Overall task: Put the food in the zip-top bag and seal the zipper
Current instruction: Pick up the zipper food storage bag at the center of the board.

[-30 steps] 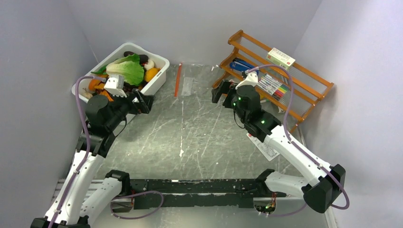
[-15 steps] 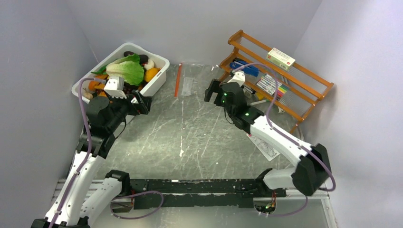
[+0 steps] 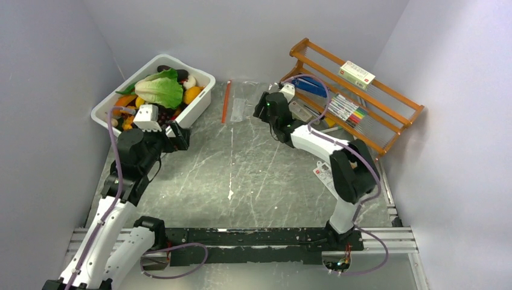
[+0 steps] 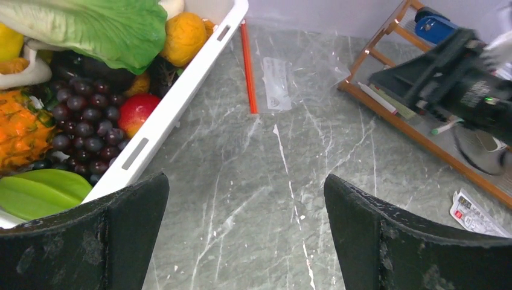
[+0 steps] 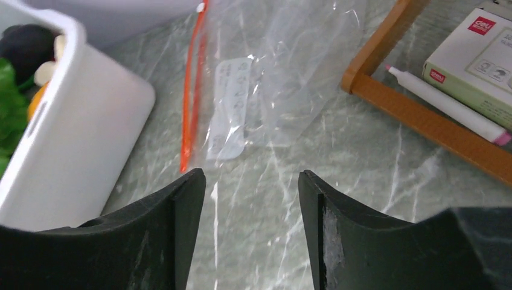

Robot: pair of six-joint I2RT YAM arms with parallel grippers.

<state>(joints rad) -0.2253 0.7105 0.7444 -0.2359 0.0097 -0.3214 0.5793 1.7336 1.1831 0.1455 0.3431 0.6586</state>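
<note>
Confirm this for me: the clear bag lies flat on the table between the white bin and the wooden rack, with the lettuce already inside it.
Not quite. The lettuce is in the white bin, not inside the zip-top bag, as the top external view shows. The bag does lie flat on the table between the bin and the wooden rack.

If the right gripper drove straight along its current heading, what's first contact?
Most likely the zip-top bag, near its white label: the open right gripper frames it with nothing between. Depth is unclear.
</note>
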